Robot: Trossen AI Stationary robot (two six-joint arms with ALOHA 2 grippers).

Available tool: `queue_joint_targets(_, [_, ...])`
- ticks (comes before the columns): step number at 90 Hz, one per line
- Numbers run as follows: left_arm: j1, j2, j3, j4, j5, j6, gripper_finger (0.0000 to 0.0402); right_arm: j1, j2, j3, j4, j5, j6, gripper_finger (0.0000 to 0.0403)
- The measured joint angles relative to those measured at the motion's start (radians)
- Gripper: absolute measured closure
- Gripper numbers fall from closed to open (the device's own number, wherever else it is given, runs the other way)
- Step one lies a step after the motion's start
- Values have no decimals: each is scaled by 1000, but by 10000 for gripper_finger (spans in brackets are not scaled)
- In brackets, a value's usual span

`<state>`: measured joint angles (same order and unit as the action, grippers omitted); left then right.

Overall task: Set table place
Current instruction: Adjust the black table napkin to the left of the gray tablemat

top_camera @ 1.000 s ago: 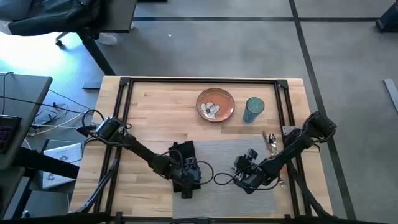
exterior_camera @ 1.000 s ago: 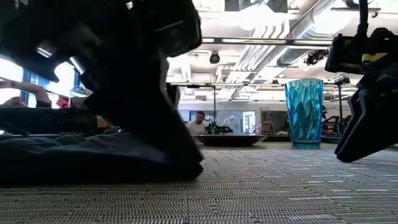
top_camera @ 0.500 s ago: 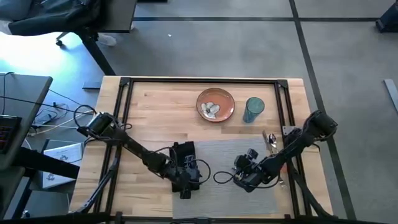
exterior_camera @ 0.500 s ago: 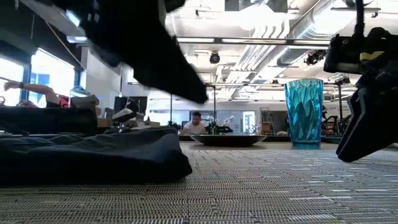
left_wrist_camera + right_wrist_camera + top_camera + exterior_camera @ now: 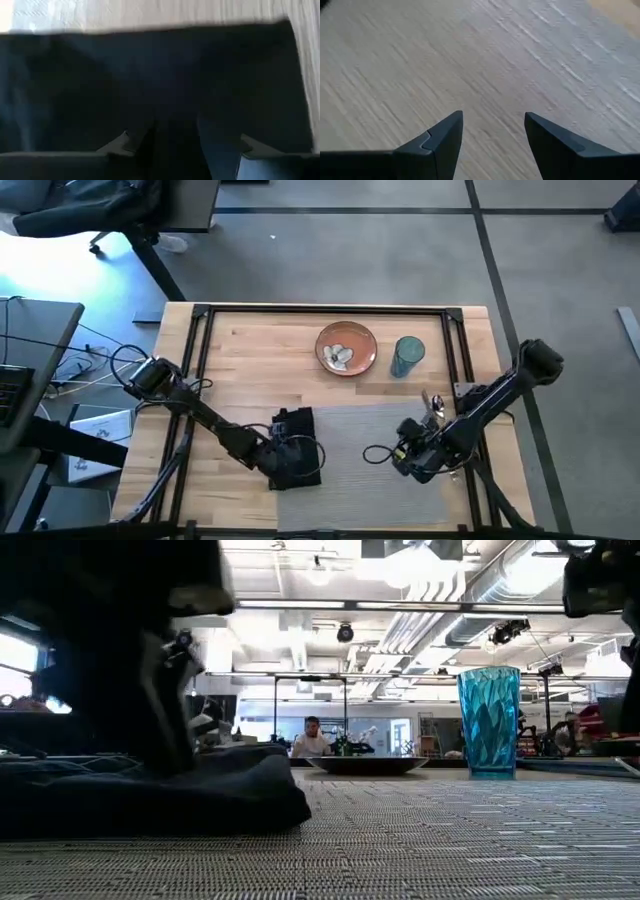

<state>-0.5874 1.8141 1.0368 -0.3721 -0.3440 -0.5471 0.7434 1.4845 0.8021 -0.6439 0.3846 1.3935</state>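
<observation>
A big black napkin [image 5: 150, 85] fills most of the picture. The grey woven placemat shows along one edge. The left gripper [image 5: 175, 145] is low over the napkin, its two dark fingers [image 5: 132, 142] spread apart.

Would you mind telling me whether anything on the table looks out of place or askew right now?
The black napkin lies folded and mostly flat at the placemat's left edge, under the left gripper. The plate and blue glass sit off the mat at the far side.
</observation>
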Motion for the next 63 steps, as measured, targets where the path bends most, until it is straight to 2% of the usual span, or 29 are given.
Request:
queue_joint_targets(21, [-45, -1, -41, -5, -2, -29, 273, -40, 183, 1, 179, -23, -92, 204])
queue_joint_targets(46, [-80, -15, -66, -111, -13, -123, 273, -107, 222, 6, 317, -24, -14, 204])
queue_joint_targets(56, [-93, -38, -71, -132, -15, -124, 273, -121, 224, 34, 279, -46, -48, 204])
queue_joint_targets(63, [-102, -67, -75, -148, -24, -130, 273, -130, 202, 63, 182, -107, -68, 204])
